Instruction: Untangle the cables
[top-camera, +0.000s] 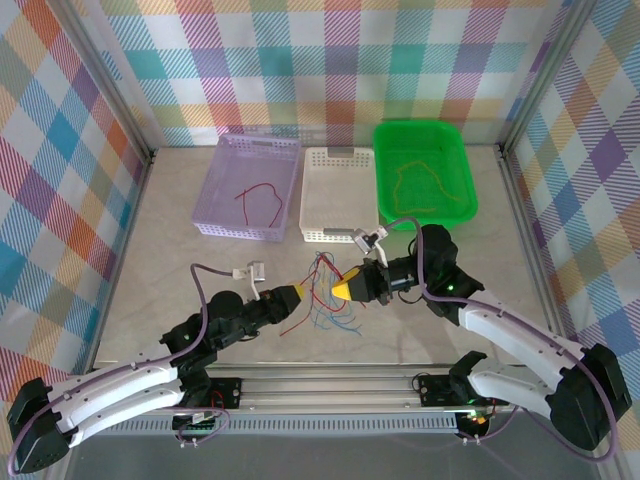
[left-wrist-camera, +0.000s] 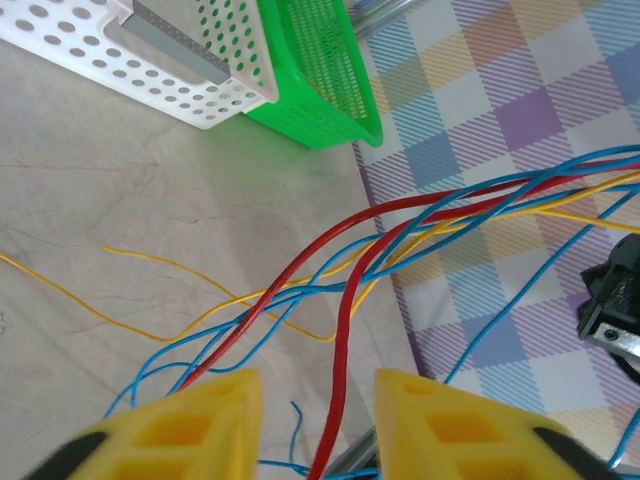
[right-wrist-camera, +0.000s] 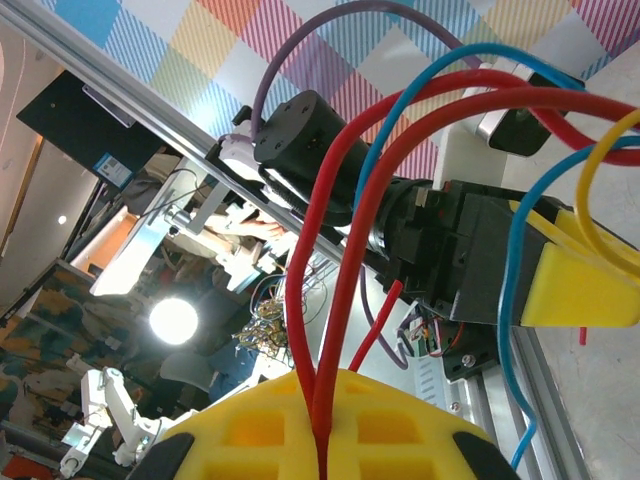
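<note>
1. The counter (top-camera: 170, 250) was pale and ringed by plaid walls, with a purple basket (top-camera: 225, 190), a white basket (top-camera: 338, 235) and a green basket (top-camera: 420, 126) along its far side.
2. One red cable (top-camera: 262, 200) lay in the purple basket and a yellow one (top-camera: 425, 185) in the green.
3. The tangle (top-camera: 325, 298) of red, blue and yellow strands sat at mid-counter, directly between my two claws.
4. The right claw (right-wrist-camera: 320, 385) was clenched on red strands (right-wrist-camera: 335, 250), which rose out of its seam and arched away toward the other arm.
5. The left claw (left-wrist-camera: 315, 385) stood parted. A red strand (left-wrist-camera: 345, 300) ran up through its gap, touching neither finger as far as I could see.
6. From the left claw, the bundle ran ahead and off to the right, twisted red over blue, toward the right claw (top-camera: 342, 288).
7. From above, the long axis ran back to front, between the left claw (top-camera: 300, 293) and the right one.
8. I judged the left claw nearer the loose red strand, so closing there and drawing away along that axis looked like the next move.
</note>
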